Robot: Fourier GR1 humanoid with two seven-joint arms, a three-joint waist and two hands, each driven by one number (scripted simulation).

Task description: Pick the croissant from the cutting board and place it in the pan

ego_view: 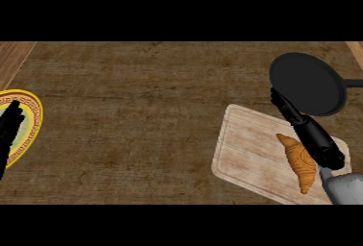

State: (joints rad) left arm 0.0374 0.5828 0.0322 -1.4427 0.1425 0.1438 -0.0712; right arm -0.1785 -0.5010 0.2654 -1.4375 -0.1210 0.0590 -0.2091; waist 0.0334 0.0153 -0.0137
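Croissant (pixel 300 161) lies on the cutting board (pixel 248 153), right side of the table (pixel 142 96), toward the board's right edge, not lifted. Right hand (pixel 312 132) stretched over the board just beside the croissant, fingers (pixel 279 98) straight and together, tips reaching the near rim of the pan (pixel 308 81). Hand seems to sit above the croissant's right flank; contact hard to judge from this angle. Nothing gripped. Pan is black, sits just past the board's far corner, handle pointing right. Left hand (pixel 8 132) rests at the left edge, fingers straight, over a yellow-rimmed plate (pixel 32 108)
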